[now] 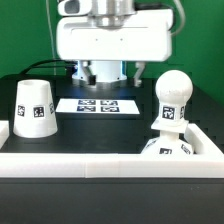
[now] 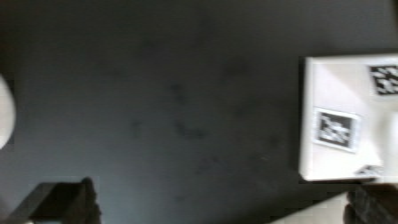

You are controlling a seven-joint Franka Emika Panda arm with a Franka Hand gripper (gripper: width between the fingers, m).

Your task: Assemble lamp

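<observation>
In the exterior view the tapered shade (image 1: 35, 110) stands with its wide end down at the left, tags on its side. The ball-shaped bulb (image 1: 172, 95) stands upright at the right. The tagged base (image 1: 166, 149) sits right under it, half hidden by the front rail, and I cannot tell if they are joined. My gripper (image 1: 108, 74) hangs well above the table at the centre, open wide and empty, apart from all three parts. In the wrist view its fingertips (image 2: 64, 196) frame bare black table, with the gripper's centre (image 2: 217, 190) over nothing.
The marker board (image 1: 97, 104) lies flat behind the gripper. A long white border rail (image 1: 100, 165) runs across the front. The wrist view shows a flat white tagged slab (image 2: 349, 150) at one side and a white curved edge (image 2: 6, 110) at the other; I cannot tell which parts they are.
</observation>
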